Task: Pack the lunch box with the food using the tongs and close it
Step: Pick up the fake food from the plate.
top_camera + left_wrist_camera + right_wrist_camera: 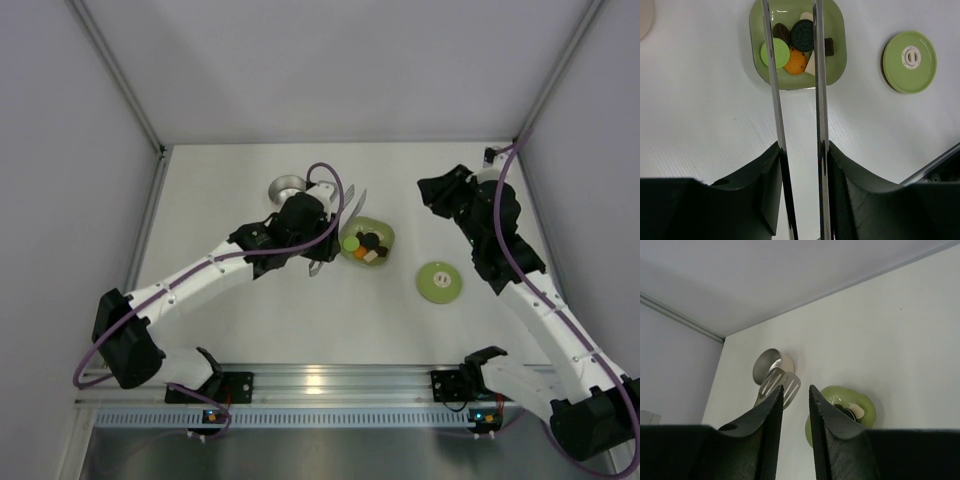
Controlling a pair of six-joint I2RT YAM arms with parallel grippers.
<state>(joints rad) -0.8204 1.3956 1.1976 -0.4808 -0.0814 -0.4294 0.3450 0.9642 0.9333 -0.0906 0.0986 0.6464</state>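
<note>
The matte white table (250,310) carries everything, and only the top view takes in the whole layout. There the left claw (800,167) sits near the middle and the right claw (432,190) is well off to the far right. The left claw is clamped on the tongs (776,110). Its wrist view shows two thin shiny steel arms pressed against the black fingers and crossing over the dish (837,50). The tongs' flat slotted ends show best in the right wrist view. That view also shows the right claw's fingers a narrow gap apart with nothing between them. The dish is a glossy green rounded square and holds the food (795,47). The round lunch box (288,187) stands open beyond the left claw, steel inside and cream outside. Its round green lid (909,61), with a white centre mark, lies flat near the dish. The left wrist view best resolves the food: a light green disc, an embossed black cookie, an orange round, dark and cream bits.
</note>
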